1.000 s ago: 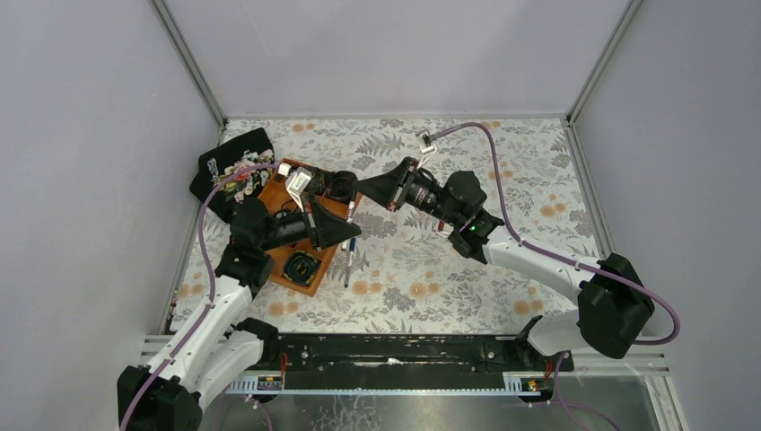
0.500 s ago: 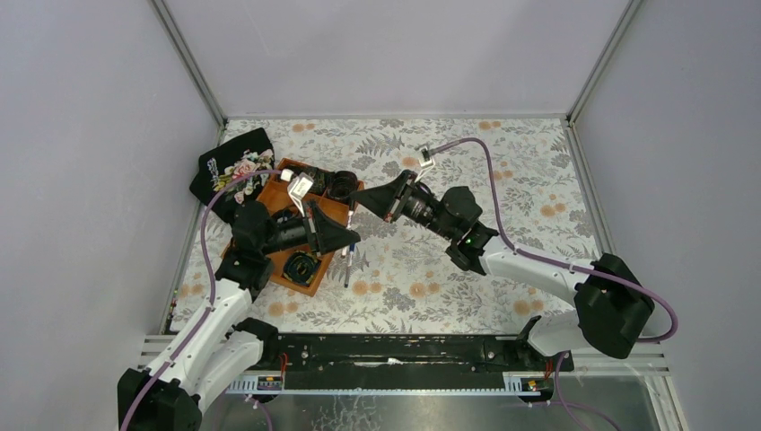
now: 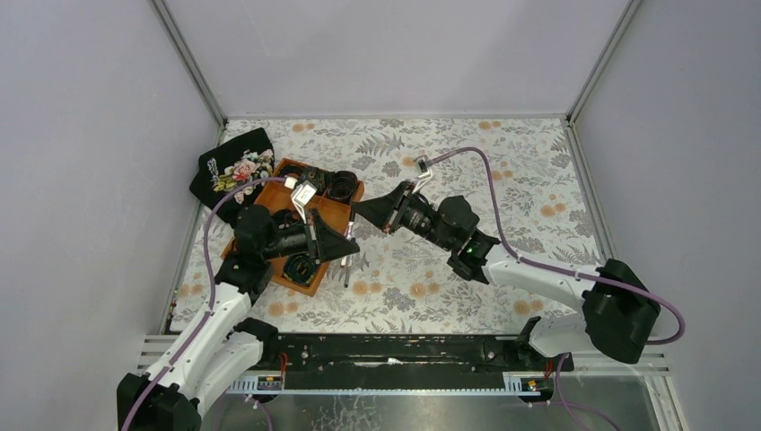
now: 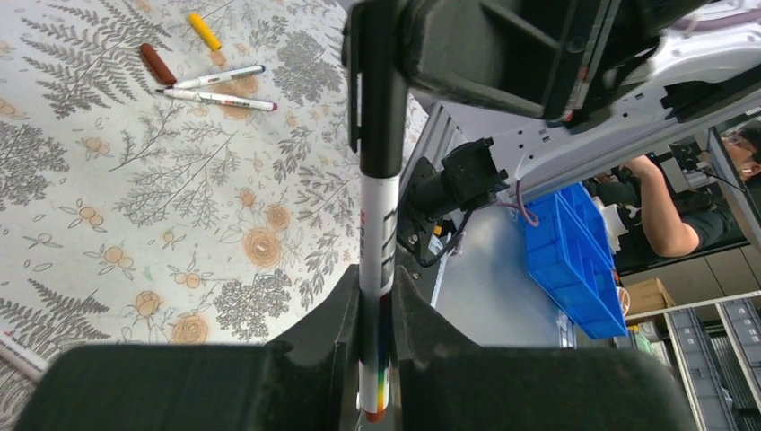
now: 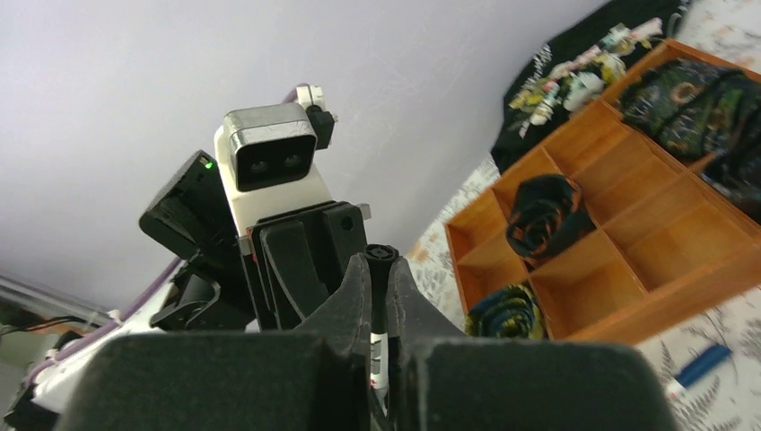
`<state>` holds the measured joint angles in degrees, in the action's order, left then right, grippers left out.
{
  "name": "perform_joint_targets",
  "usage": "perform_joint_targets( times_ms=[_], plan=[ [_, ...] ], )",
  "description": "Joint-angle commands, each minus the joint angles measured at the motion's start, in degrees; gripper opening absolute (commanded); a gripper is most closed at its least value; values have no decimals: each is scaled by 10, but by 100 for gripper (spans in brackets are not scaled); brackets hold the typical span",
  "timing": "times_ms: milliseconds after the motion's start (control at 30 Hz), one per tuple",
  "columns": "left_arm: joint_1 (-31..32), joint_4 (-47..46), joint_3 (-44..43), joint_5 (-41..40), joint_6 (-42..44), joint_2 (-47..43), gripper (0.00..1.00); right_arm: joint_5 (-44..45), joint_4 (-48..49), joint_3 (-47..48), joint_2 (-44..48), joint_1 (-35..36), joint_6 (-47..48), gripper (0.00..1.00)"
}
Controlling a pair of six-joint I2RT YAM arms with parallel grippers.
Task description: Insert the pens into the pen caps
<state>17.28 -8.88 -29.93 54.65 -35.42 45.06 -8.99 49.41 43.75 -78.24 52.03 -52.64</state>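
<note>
Toward the front edge of the leaf-printed table (image 3: pixel 538 180), left of centre, a blue-capped pen (image 5: pixel 700 365) lies flat, which looks like one pair finished. Just beyond it and raised off the table, the left gripper (image 4: pixel 375 301) is pressed tight on the lower barrel of a slim white pen (image 4: pixel 380 224), smooth plastic with printed lettering. From the other end the right gripper (image 5: pixel 379 292) pinches the black cap (image 4: pixel 380 108), a matte round sleeve with a side clip. Cap and barrel meet in one straight line, so this pair seems seated or nearly so; I cannot tell whether it is fully home. What remains, by the look of it, shows only from the left wrist: two bare pens (image 4: pixel 211 78) side by side on the table, with a yellow cap (image 4: pixel 205 30) and a dark red cap (image 4: pixel 158 65) loose just beside them. Farther back toward the left edge sits a wooden tray (image 5: pixel 619 310) of square compartments holding rolled ties (image 5: pixel 541 205). A black floral pouch (image 3: pixel 231 166) lies near the far left corner.
</note>
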Motion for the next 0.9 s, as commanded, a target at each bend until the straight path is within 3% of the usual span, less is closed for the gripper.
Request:
perform_joint_targets(
  times_ms=[0, 67, 200, 267, 500, 633, 767, 867],
  plan=[
    [0, -20, -39, -147, 39, 1, 0, -67, -299, 45, 34, 74, 93, 1],
    [23, 20, -30, -195, 42, 2, 0, 3, -412, 100, 52, 68, 156, 17],
    [97, 85, -6, -317, 25, 19, 0, 69, -492, 110, 99, 0, 193, 54],
    [138, 120, -1, -382, 13, 43, 0, 71, -520, 102, 114, -52, 201, 63],
    [258, 214, -42, -543, -4, 209, 0, 105, -638, 80, 75, -189, 257, 63],
    [274, 230, -60, -583, -4, 273, 0, 135, -669, 71, 23, -222, 291, 58],
    [276, 261, -81, -613, -3, 325, 7, 143, -684, 76, -36, -234, 322, 46],
    [277, 275, -90, -626, -5, 348, 12, 138, -689, 88, -78, -236, 344, 43]
  ],
)
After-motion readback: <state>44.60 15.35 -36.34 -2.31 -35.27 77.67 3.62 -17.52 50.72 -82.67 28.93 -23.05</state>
